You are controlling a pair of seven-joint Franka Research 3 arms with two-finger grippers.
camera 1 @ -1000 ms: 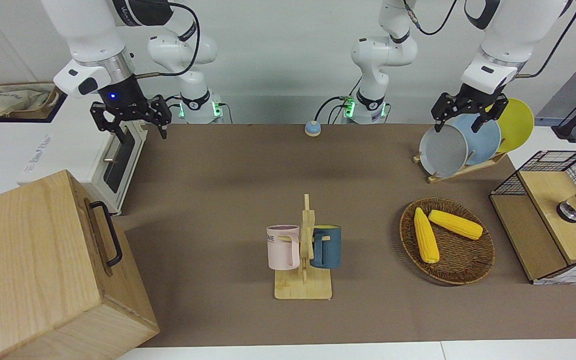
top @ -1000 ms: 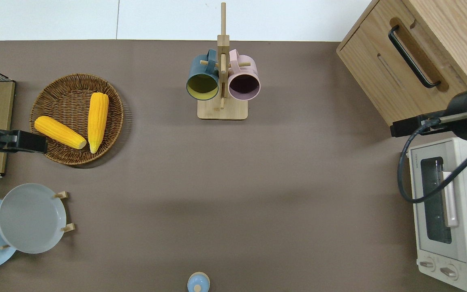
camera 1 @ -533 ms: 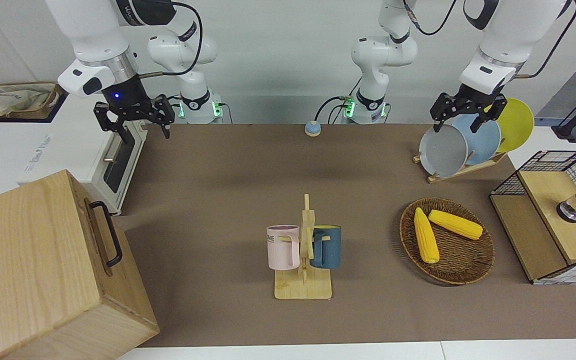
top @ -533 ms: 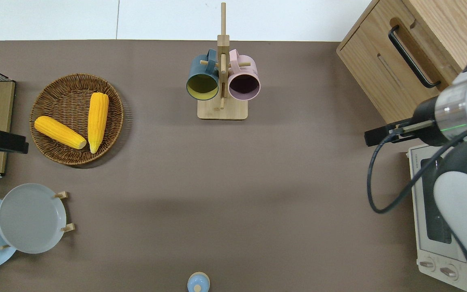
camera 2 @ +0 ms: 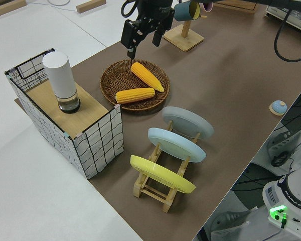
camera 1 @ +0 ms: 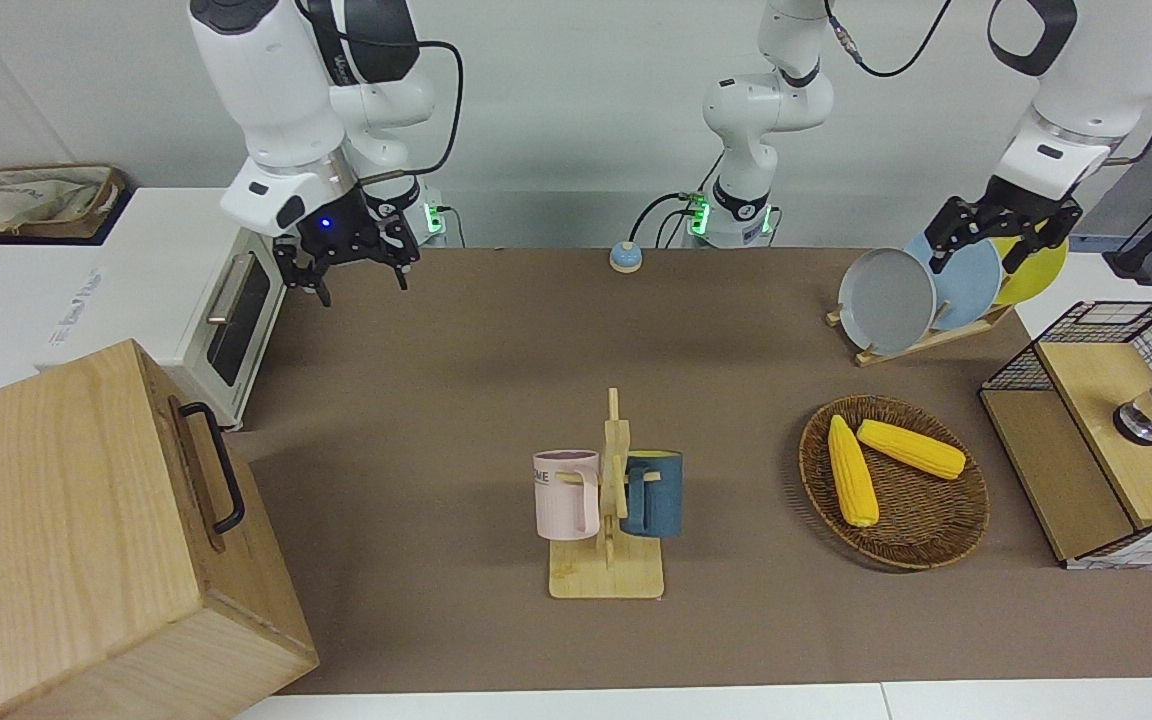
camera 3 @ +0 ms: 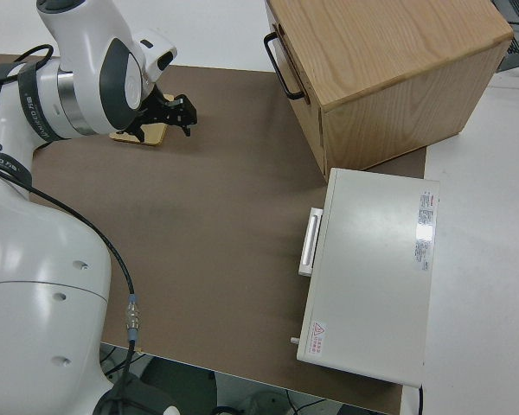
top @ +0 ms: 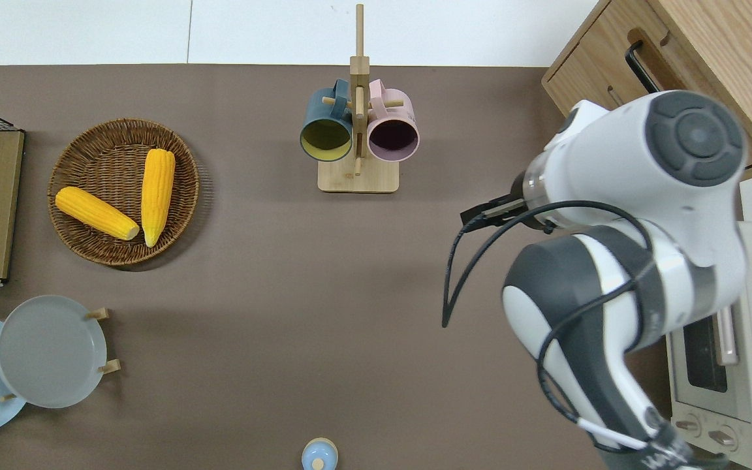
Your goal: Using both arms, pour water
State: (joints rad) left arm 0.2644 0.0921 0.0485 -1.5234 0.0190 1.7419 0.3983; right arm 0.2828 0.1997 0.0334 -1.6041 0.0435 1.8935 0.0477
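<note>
A pink mug (camera 1: pixel 566 493) and a dark blue mug (camera 1: pixel 653 493) hang on a wooden mug rack (camera 1: pixel 606 575) at mid-table; in the overhead view the pink mug (top: pixel 393 134) and the blue mug (top: pixel 326 134) show their open mouths. A white cylindrical flask (camera 2: pixel 60 80) stands on a wire-frame shelf (camera 2: pixel 98 133). My right gripper (camera 1: pixel 361 280) is open and empty, up in the air over the brown mat between the toaster oven and the mug rack; the right side view also shows it (camera 3: pixel 180 117). My left gripper (camera 1: pixel 981 245) is open and empty, up in the air, out of the overhead view.
A white toaster oven (camera 1: pixel 226 320) and a wooden box (camera 1: pixel 86 520) stand at the right arm's end. A wicker basket (camera 1: pixel 926 520) with two corn cobs, a plate rack (camera 1: pixel 921 340) with three plates and a small blue bell (camera 1: pixel 624 258) are also on the mat.
My right arm has swung from over the toaster oven toward the middle of the table. My left gripper has moved toward its end of the table and left the overhead view.
</note>
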